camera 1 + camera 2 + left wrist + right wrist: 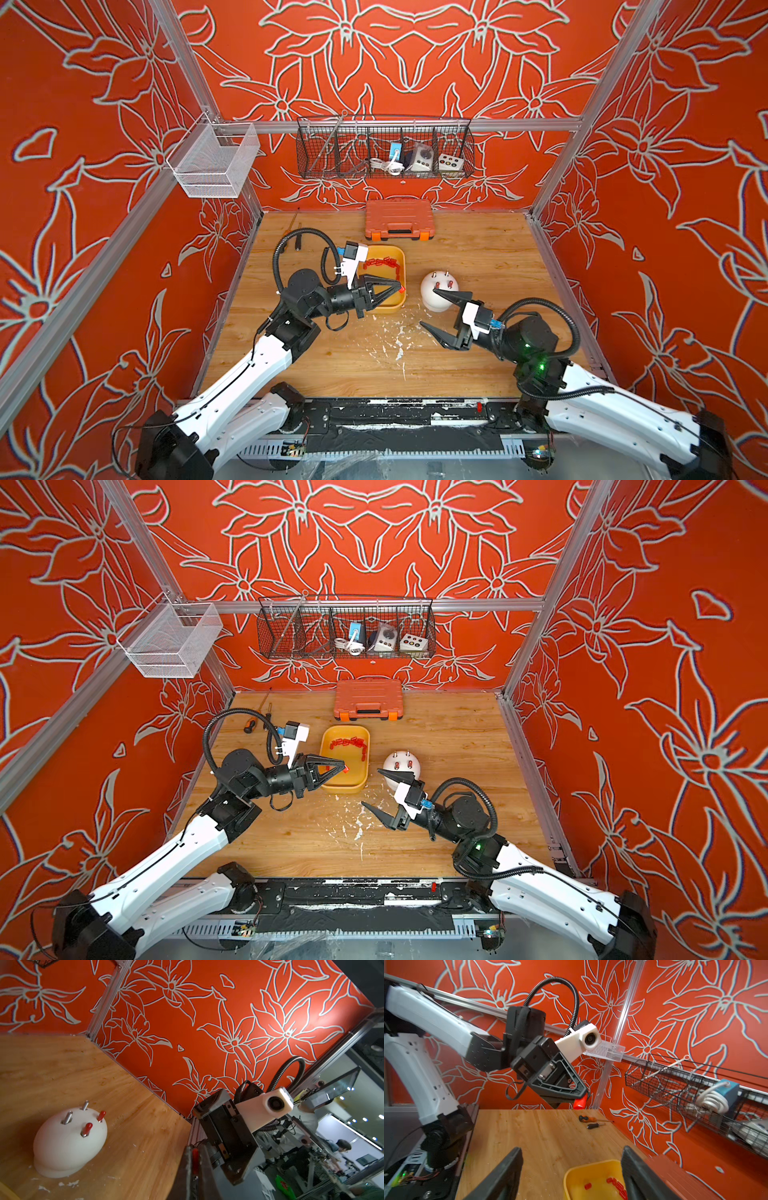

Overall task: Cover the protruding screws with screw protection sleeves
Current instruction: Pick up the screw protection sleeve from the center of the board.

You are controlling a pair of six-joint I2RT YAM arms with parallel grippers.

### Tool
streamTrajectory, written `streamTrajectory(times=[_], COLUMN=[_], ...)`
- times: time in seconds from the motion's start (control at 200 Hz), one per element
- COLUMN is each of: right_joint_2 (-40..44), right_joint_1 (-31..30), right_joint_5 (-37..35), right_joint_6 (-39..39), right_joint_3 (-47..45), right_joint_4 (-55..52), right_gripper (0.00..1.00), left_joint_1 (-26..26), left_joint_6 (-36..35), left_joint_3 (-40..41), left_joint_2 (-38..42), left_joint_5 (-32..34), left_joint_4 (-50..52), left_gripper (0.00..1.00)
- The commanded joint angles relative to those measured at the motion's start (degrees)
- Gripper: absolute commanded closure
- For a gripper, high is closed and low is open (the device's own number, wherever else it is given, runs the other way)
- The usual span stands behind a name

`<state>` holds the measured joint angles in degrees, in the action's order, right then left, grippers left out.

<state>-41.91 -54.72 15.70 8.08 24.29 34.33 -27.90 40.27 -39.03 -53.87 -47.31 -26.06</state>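
The left gripper (399,287) is pinching 1 red sleeve (580,1103); 2 bare screws (67,1118) are standing to its right, nearer the wide-spread right gripper (429,308).

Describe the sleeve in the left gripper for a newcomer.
Find the yellow tray on the wooden table. The left gripper hangs over it, shut on one red sleeve: the only one neither lying in the tray nor capping a screw.

- The wooden tabletop (478,257) carried everything.
- An orange tool case (399,224) lay at its back edge.
- A yellow tray (384,308) sat near the middle, with a white dome (428,297) near it.
- Two screwdrivers (253,725) lay in the back corner.
- White flecks (397,340) were scattered toward the front.
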Motion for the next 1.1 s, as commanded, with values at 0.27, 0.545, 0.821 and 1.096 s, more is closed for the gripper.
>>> streamTrajectory(times=[0.27,0.545,0.821,1.096], right_joint_2=[-11.2,-13.8,-15.2,-16.8], right_joint_1=[-0.4,-0.4,-0.4,-0.4], right_joint_5=[2.1,5.0,6.7,7.8], right_joint_6=[-5.5,-5.6,-5.8,-6.5], right_joint_3=[2.2,4.7,6.4,7.8], right_joint_4=[14.5,14.3,14.2,13.9], right_gripper=[0.34,0.45,0.54,0.63], left_joint_1=[0.3,0.3,0.3,0.3], left_joint_6=[7.9,6.5,6.6,6.4], left_joint_3=[0.2,0.7,1.6,2.0], left_joint_2=[-0.8,-0.8,-1.0,-0.6], left_joint_5=[-3.8,-4.0,-4.1,-4.1], left_joint_4=[-3.0,-2.4,-3.4,-3.7], left_gripper=[1.0,1.0,1.0,1.0])
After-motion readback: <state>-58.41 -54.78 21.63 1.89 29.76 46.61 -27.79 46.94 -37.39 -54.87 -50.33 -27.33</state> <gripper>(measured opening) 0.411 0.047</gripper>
